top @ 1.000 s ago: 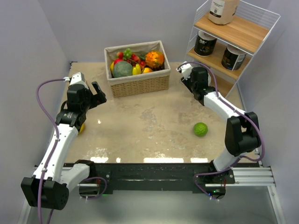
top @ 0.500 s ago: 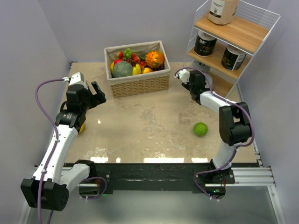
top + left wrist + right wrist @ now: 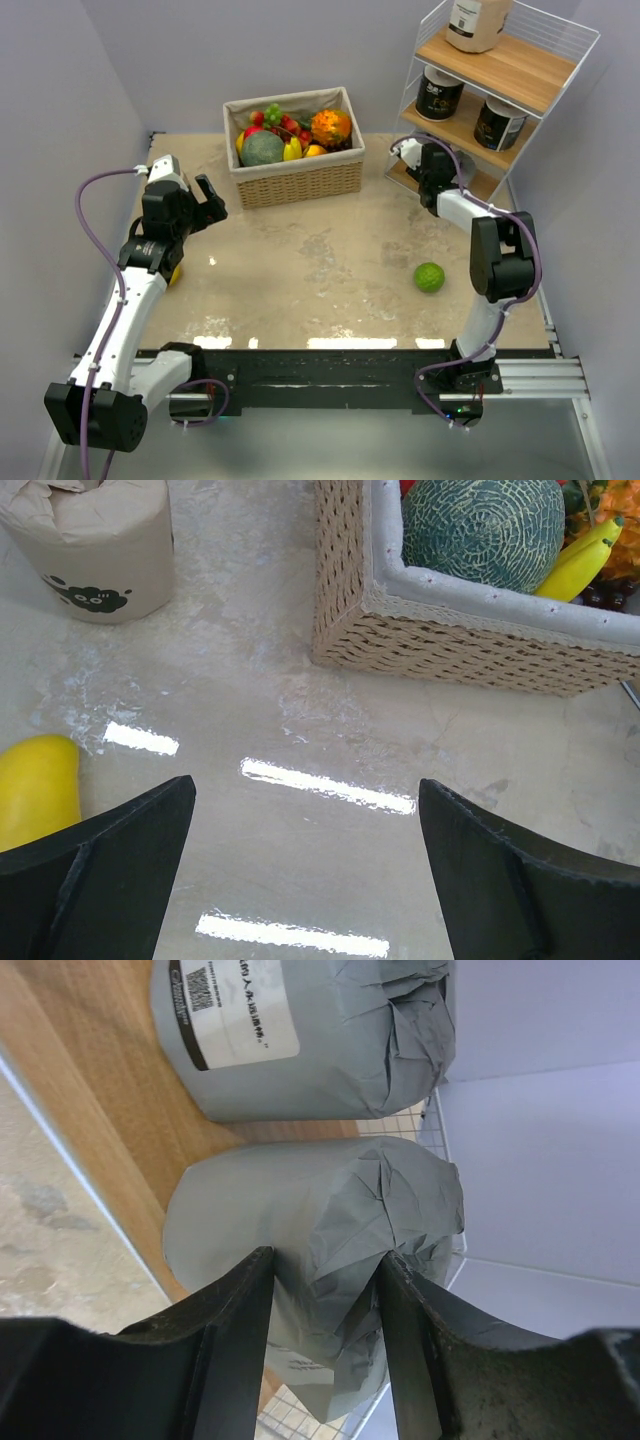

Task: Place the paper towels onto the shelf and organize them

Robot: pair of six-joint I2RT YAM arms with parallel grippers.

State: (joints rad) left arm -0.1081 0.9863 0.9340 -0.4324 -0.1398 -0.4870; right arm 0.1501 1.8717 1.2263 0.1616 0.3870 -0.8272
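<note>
My right gripper (image 3: pixel 420 160) reaches into the bottom tier of the white wire shelf (image 3: pixel 560 50). In the right wrist view it (image 3: pixel 325 1280) is shut on a grey paper towel roll (image 3: pixel 320 1210) that lies on the wooden board (image 3: pixel 80 1110), beside a second grey roll (image 3: pixel 300 1035). Two black rolls (image 3: pixel 438 93) stand on the middle tier and a kraft roll (image 3: pixel 475 22) on the top tier. My left gripper (image 3: pixel 205 200) is open and empty over the table (image 3: pixel 305 880). Another kraft roll (image 3: pixel 95 545) stands ahead of it to the left.
A wicker fruit basket (image 3: pixel 295 175) stands at the back middle and shows close in the left wrist view (image 3: pixel 450 640). A green lime (image 3: pixel 430 277) lies on the table at the right. A yellow fruit (image 3: pixel 35 790) lies by my left arm.
My right gripper has swung right, from the open table by the shelf's front into the bottom tier, carrying the grey roll. The left arm has not moved.
</note>
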